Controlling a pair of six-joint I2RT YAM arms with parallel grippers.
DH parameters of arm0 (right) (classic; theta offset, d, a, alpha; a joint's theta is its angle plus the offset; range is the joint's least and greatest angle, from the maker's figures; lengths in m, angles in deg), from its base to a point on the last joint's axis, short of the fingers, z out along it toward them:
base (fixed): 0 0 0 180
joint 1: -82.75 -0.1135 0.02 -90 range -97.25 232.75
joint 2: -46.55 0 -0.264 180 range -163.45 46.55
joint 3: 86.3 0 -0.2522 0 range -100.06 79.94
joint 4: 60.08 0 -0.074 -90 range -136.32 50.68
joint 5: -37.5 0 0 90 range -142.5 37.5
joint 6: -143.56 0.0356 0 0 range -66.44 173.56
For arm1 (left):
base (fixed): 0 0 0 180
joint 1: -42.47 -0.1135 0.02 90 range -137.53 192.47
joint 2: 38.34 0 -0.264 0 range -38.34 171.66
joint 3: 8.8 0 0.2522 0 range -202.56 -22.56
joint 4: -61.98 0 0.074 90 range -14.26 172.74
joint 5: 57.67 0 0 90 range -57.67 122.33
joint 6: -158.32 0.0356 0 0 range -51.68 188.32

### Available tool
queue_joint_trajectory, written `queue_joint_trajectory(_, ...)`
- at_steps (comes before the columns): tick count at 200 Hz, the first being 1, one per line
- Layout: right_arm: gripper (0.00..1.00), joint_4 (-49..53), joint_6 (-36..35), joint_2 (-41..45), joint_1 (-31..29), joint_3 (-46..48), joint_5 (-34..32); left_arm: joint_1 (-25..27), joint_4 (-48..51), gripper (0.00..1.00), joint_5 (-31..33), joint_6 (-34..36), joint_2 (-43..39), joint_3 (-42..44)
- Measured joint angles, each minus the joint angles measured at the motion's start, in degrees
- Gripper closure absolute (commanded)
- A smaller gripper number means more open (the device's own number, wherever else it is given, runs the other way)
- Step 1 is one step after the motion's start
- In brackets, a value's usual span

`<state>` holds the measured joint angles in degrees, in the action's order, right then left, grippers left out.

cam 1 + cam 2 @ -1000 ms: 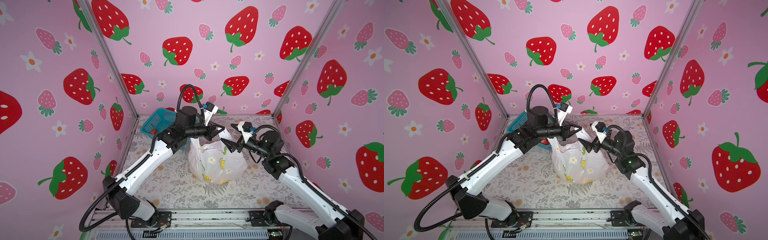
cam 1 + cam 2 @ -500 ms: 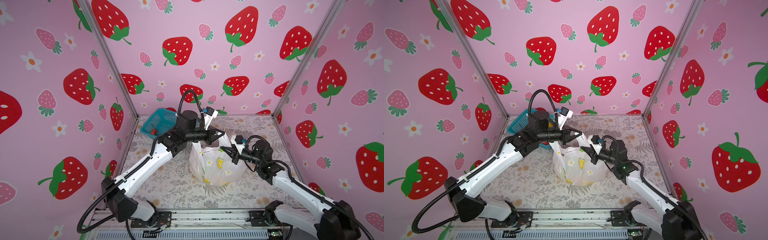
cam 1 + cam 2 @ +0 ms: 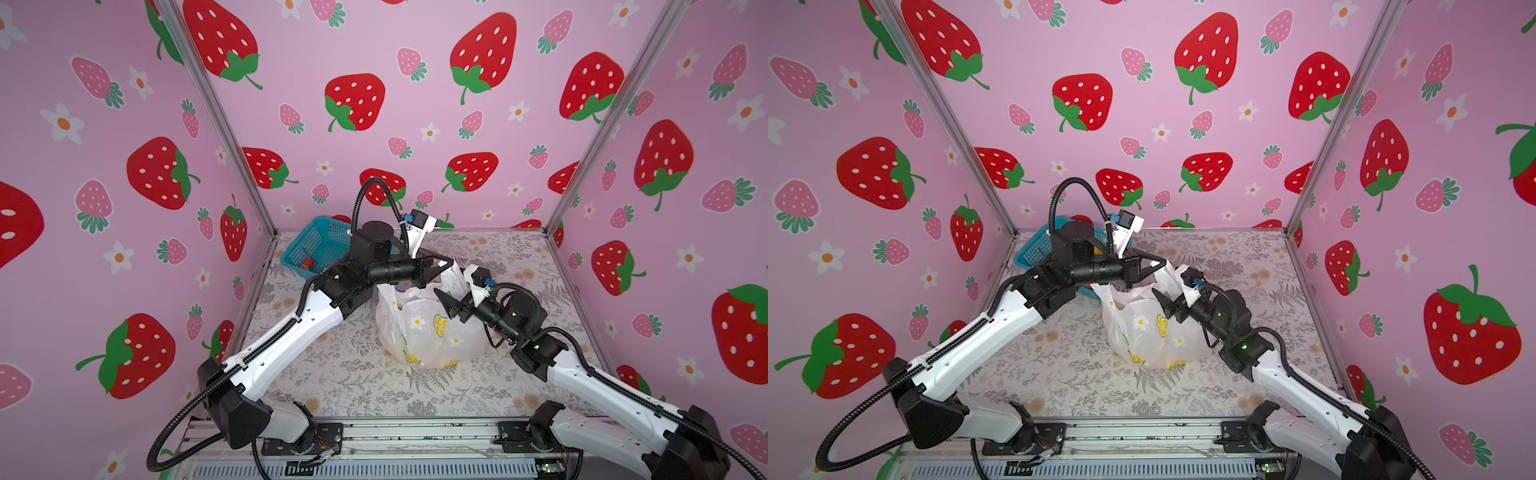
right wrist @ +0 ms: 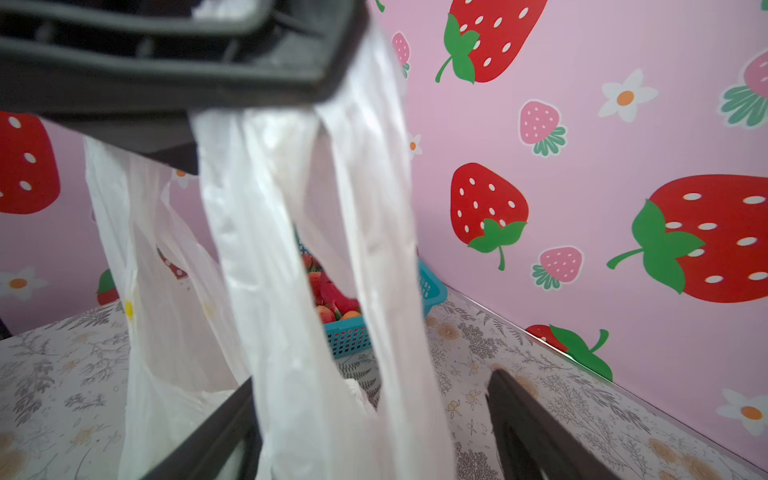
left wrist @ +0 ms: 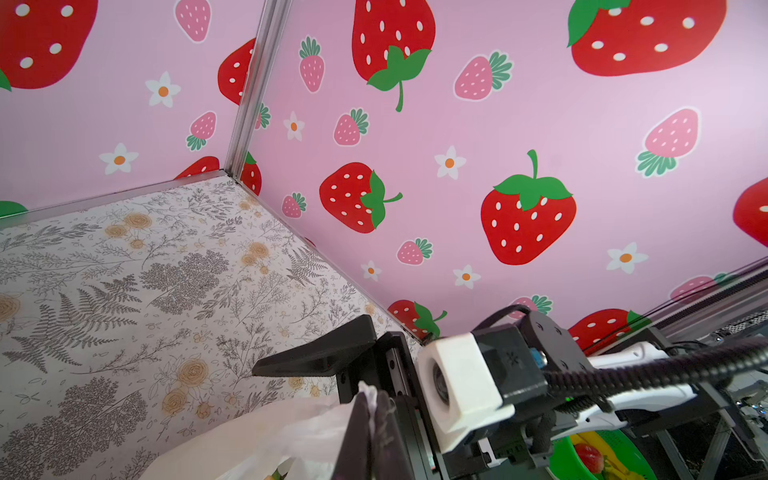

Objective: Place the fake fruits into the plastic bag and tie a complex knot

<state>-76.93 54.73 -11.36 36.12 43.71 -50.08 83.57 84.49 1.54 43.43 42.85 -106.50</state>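
At table centre: plastic bag point(image 3: 428, 328) upright, handle strip vertical, pinched by left gripper point(image 3: 442, 265); right gripper point(image 3: 451, 305) agape.

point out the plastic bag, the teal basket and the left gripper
plastic bag point(image 3: 428, 332), top view, on its printed front wall
teal basket point(image 3: 320, 245), top view, on its mesh side wall
left gripper point(image 3: 446, 263), top view, at its closed fingertips pinching the bag handle

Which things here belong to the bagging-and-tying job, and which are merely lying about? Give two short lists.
Belonging to the job:
- plastic bag
- bag handle strip
- fake fruits
- left tool, shut on the bag handle
- right tool, open

Lying about:
- teal basket
- strawberry wallpaper
- floral table cover
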Motion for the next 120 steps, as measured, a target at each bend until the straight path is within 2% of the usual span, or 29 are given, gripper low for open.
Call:
queue_joint_trajectory(24,0.25,-4.4,-1.2,-2.7,-5.2,0.0,-12.0,0.1,-1.0,1.0,0.8,-1.7,-0.2,1.3)
queue_joint_trajectory(37,0.25,-7.3,-1.4,-4.9,-7.2,0.0,-18.5,0.1,-1.6,1.0,1.0,-2.6,-0.2,1.9)
queue_joint_trajectory(58,0.26,-11.6,-0.7,-8.9,-8.4,-0.2,-28.1,0.2,-2.8,1.0,1.5,-4.1,-0.3,2.6)
queue_joint_trajectory(72,0.31,-13.1,0.3,-11.8,-8.4,-0.9,-34.0,0.2,-3.0,1.0,1.9,-5.0,-0.3,2.9)
queue_joint_trajectory(97,0.4,-14.8,2.4,-15.6,-8.4,-1.1,-41.2,0.2,-3.0,1.0,2.6,-5.7,-0.5,3.1)
queue_joint_trajectory(120,0.48,-15.3,4.6,-16.8,-8.5,-0.4,-44.1,0.2,-2.9,1.0,3.4,-6.0,-0.6,3.9)
